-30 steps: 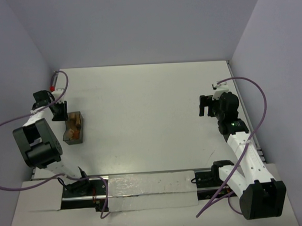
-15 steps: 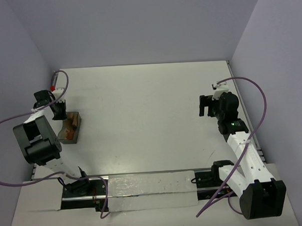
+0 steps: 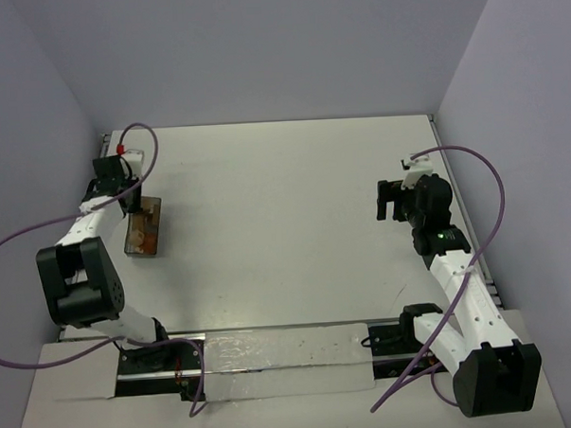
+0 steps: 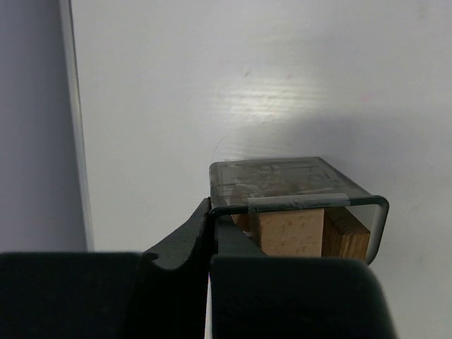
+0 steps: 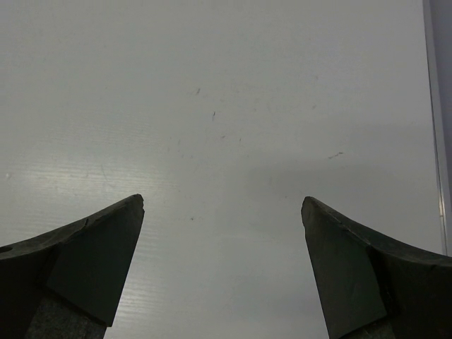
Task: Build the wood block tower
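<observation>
A dark translucent plastic bin (image 3: 130, 243) lies at the table's left edge with wooden blocks (image 3: 144, 228) inside it. In the left wrist view the bin (image 4: 282, 176) holds a light-tan cube (image 4: 291, 229) and a browner block (image 4: 347, 239) behind its rim. My left gripper (image 3: 125, 195) is shut on the bin's wall, the fingertips pinching its far left corner. My right gripper (image 3: 387, 200) is open and empty over bare table at the right, its fingers (image 5: 106, 240) wide apart. No stacked tower shows.
The enclosure's left wall runs close beside the bin (image 4: 42, 120). A raised table edge strip (image 5: 439, 106) lies to the right of my right gripper. White table (image 3: 276, 224) spreads between the two arms.
My left arm has swung away from the left wall and farther back, dragging the bin with it; the bin has shifted slightly right and back and turned. The right arm has not moved.
</observation>
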